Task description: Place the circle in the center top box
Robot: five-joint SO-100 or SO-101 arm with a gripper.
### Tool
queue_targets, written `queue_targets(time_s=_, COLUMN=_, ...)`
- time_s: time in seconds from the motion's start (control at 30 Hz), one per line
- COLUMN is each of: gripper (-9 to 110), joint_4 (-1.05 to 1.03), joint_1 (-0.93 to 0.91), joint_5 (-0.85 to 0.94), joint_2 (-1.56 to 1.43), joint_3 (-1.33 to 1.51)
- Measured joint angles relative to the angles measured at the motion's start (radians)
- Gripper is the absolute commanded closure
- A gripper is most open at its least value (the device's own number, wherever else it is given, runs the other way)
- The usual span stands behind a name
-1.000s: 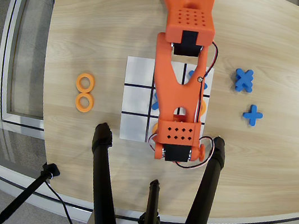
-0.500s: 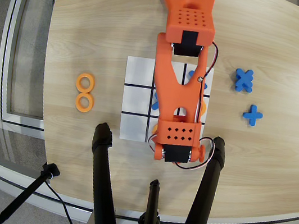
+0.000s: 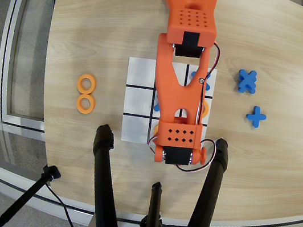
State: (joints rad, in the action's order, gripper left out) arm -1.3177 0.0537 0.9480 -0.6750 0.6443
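Fingers of mine are hidden under my own orange arm [image 3: 178, 95] in the overhead view, so I cannot tell whether they are parted, closed, or holding anything. A sliver of a small flat orange ring [image 3: 155, 129] peeps out at my wrist's left edge, over the middle cell of the near row [image 3: 153, 138] of the white nine-cell grid sheet [image 3: 139, 91] on the pale wooden table [image 3: 96, 24]. I judge this the placing step, nearly finished. Next, I should check the ring lies inside the black lines, then lift clear. Two spare orange rings [image 3: 86, 93] sit well left; blue cross pieces [image 3: 247, 81] lie right.
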Motion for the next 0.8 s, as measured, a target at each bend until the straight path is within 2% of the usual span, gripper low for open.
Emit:
queue_targets(time_s=0.47, gripper=95, joint_4=-0.044, joint_1=-0.011, joint_5=0.017, joint_2=-0.008, joint_3=-0.009)
queue_targets(time_s=0.8, gripper=95, joint_4=-0.115, joint_1=-0.025, joint_5=0.046, joint_2=-0.152, joint_3=0.005)
